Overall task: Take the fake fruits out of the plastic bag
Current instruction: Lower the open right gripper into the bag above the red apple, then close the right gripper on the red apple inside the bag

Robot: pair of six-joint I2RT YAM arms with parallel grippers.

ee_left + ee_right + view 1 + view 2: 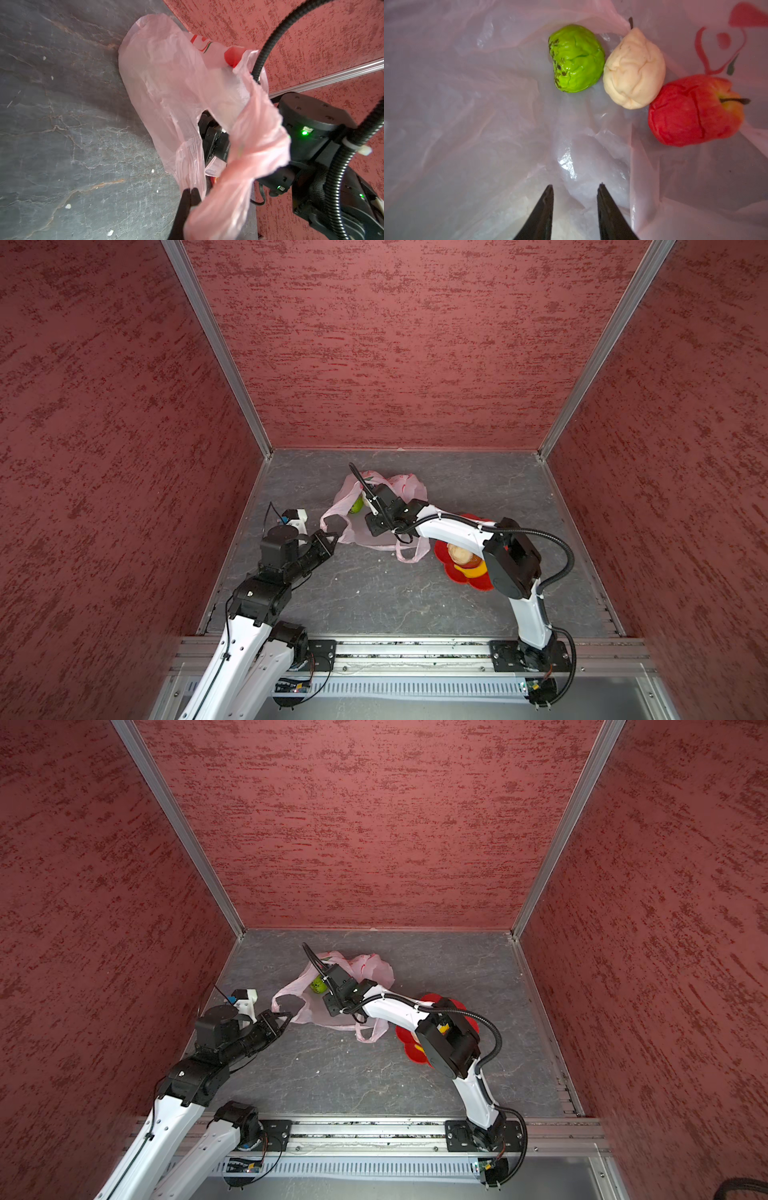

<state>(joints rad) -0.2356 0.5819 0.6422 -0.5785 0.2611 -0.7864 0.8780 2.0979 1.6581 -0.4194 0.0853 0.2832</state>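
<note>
The left pincer (pixel 190 192) clamps a handle of the plastic bag (pixel 166 83). Inside the bag, the right pincer (pixel 575 187) stands partly open and empty. Beyond it lie the green fruit (pixel 576 58), beige fruit (pixel 634 68) and red fruit (pixel 695 110). Closing short would likely snag loose film.

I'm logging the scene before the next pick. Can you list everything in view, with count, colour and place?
bag: one, pale pink, mid table
green fruit: one, green with dark specks, in the bag
beige fruit: one, pale beige, in the bag, between the green fruit and the apple
apple: one, red, in the bag
dish: one, red, flower-shaped, right of the bag
beige ball: one, in the dish
banana: one, yellow, in the dish
table: one, grey, veined
walls: three, red, textured
left claw: black, shut on a bag handle
right claw: black, open, inside the bag, short of the fruits
</note>
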